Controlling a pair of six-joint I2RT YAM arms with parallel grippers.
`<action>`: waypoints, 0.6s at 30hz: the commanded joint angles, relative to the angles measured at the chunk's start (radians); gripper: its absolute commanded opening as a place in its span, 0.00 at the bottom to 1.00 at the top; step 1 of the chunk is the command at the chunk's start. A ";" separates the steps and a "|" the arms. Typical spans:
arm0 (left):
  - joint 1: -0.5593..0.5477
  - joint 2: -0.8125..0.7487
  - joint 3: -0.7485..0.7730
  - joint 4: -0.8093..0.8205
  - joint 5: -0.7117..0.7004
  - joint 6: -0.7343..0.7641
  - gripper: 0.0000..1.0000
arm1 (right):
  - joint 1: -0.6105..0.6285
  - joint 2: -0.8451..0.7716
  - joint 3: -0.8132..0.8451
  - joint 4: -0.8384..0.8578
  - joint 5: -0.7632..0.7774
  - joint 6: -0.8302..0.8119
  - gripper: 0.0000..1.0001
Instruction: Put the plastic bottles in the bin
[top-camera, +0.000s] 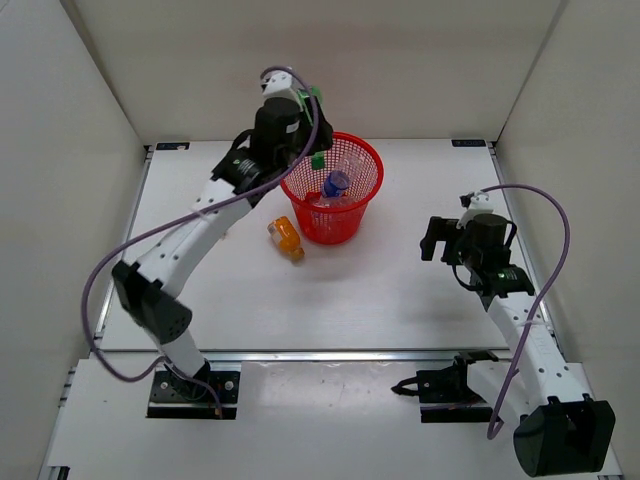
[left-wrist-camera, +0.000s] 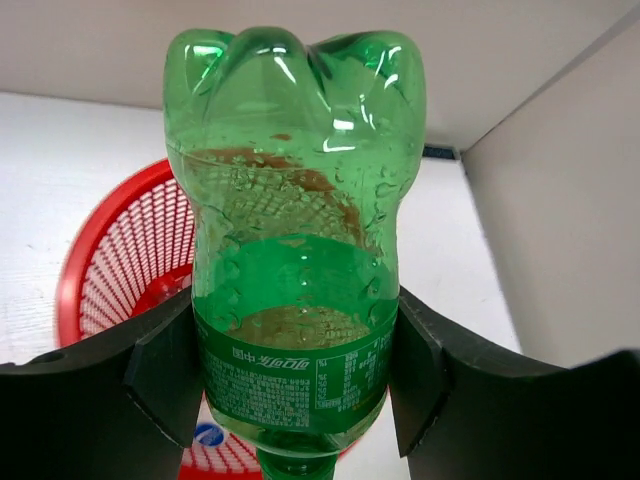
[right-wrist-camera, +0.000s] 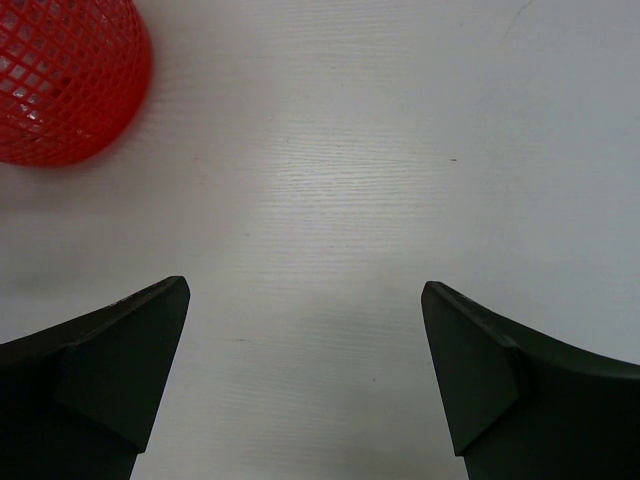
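Your left gripper (left-wrist-camera: 295, 385) is clamped on the green bottle (left-wrist-camera: 295, 250) at its label, over the left rim of the bin (left-wrist-camera: 105, 265). Your right gripper (right-wrist-camera: 305, 360) stands wide open and empty, well right of the bin. Inside the bin lie clear bottles (top-camera: 335, 185), one blue-capped. An orange bottle (top-camera: 286, 238) lies on the table (top-camera: 400, 290) just beside the bin's base.

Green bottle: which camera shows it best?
Left wrist: the green bottle fills the frame, clamped by the left gripper over the bin. Top view shows only green glimpses around that gripper; right wrist shows none.
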 joint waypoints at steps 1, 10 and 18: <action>-0.012 0.124 0.099 -0.052 0.056 0.040 0.70 | 0.006 -0.030 -0.010 0.028 0.008 0.000 0.99; -0.046 0.165 0.155 -0.140 0.046 0.065 0.99 | 0.050 -0.011 0.037 -0.004 0.008 -0.107 0.99; 0.023 -0.223 -0.348 -0.215 -0.106 -0.024 0.99 | 0.559 0.153 0.134 0.016 0.095 -0.270 1.00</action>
